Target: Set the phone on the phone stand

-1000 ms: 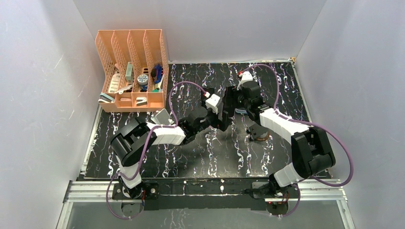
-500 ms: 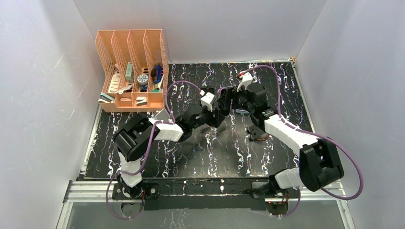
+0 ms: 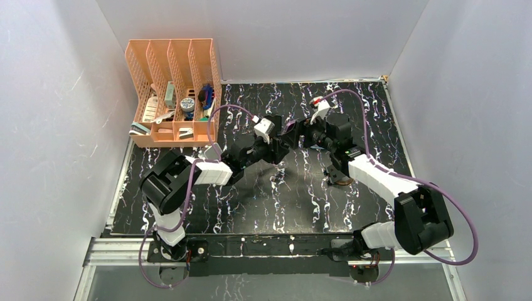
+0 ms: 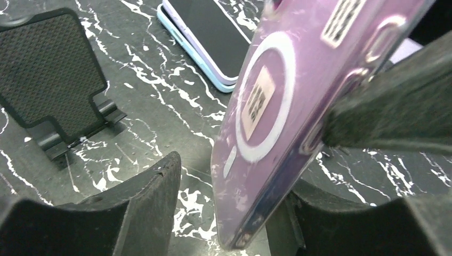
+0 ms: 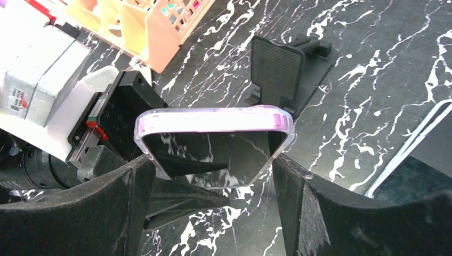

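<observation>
A phone in a purple case [image 5: 213,125] stands upright between my right gripper's [image 5: 213,165] fingers, which are shut on its two side edges above the table. In the left wrist view the phone's back [image 4: 277,106] with a white ring sits between my left gripper's [image 4: 229,186] open jaws. There is a gap to the left finger [image 4: 144,208]. The black phone stand [image 4: 53,80] stands on the table beyond, also in the right wrist view [image 5: 285,69]. From above, both grippers [image 3: 285,143] [image 3: 303,133] meet at the phone [image 3: 293,127] mid-table, and I cannot make out the stand.
A second phone in a light blue case [image 4: 208,37] lies flat near the stand. An orange organizer [image 3: 172,94] with small items is at the back left. A round brown object [image 3: 342,177] sits by the right arm, and a grey object [image 3: 212,152] by the left arm.
Both grippers have shifted left, with the phone between them. The left arm has folded back and the right arm has stretched out.
</observation>
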Motion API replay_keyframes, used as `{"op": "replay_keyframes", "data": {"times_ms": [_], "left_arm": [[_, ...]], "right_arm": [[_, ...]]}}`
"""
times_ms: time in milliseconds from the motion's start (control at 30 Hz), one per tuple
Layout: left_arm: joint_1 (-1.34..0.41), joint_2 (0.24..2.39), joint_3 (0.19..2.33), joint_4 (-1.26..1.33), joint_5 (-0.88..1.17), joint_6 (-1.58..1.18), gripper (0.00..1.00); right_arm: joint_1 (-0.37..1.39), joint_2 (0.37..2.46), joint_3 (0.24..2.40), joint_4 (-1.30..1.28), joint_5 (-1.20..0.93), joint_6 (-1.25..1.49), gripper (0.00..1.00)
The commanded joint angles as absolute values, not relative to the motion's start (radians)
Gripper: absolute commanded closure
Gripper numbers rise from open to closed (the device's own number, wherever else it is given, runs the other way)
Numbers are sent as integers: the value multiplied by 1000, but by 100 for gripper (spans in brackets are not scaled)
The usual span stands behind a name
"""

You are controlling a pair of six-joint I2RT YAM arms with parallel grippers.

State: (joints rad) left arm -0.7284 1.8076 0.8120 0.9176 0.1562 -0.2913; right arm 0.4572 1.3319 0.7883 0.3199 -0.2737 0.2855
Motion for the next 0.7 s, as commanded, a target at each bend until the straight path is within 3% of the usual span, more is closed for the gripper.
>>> {"op": "replay_keyframes", "data": {"times_ms": [0,67,167,200,367,533,667], "left_arm": [[-722,1730,804,963,213,-295,50],[-721,1711,797,963,222,-286,62],[-721,1687,787,948,231,-269,97],[-721,1680,782,940,233,-263,100],[-712,1628,771,839,262,-210,100],[-673,1493,811,545,283,-81,100],[-637,1389,925,258,325,44,100]], "right_arm": [[465,1324,786,453,-335,332,45],[465,1329,783,462,-338,342,45],[468,1334,784,467,-342,347,45],[468,1334,785,467,-343,349,45],[468,1330,790,456,-340,341,43],[464,1307,799,391,-354,188,12],[403,1267,779,434,-508,112,6]]}}
